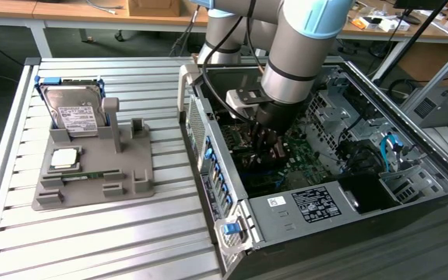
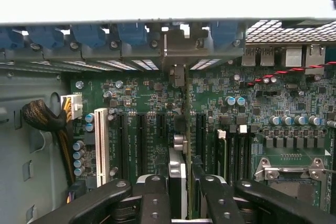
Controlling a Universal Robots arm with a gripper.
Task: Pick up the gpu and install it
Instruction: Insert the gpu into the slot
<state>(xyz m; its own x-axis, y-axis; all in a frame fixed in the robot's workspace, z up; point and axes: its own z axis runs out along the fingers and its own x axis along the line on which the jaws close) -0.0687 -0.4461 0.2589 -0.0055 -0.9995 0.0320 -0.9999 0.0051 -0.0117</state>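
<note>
Down inside the open case point(image 1: 340, 192) the gripper point(image 1: 269, 140) is clenched on the gpu point(image 2: 178, 177), held on edge so that it shows in the wrist view as a thin upright card running away from the fingers point(image 2: 152, 198). That edge-on hold makes sense: the card has to meet a slot point(image 2: 140, 140) along its whole length, so it is carried parallel to the long black slots on the motherboard point(image 2: 157, 98), with its far end reaching toward the rear bracket openings under the blue clips point(image 2: 89, 35). It seems to stand over, or already in, one of the slots just right of the white slot point(image 2: 101, 145) in the wrist view; whether it is fully seated I cannot tell.

Over on the exterior view's left, the grey holder point(image 1: 91, 175) stands on the slatted table point(image 1: 91, 245), well apart from the case. It props the hard drive point(image 1: 74, 114) up at the far end, with a chip point(image 1: 65, 157) and a memory stick point(image 1: 88, 174) lying flat nearer, each in its own recess so a gripper can reach it.
</note>
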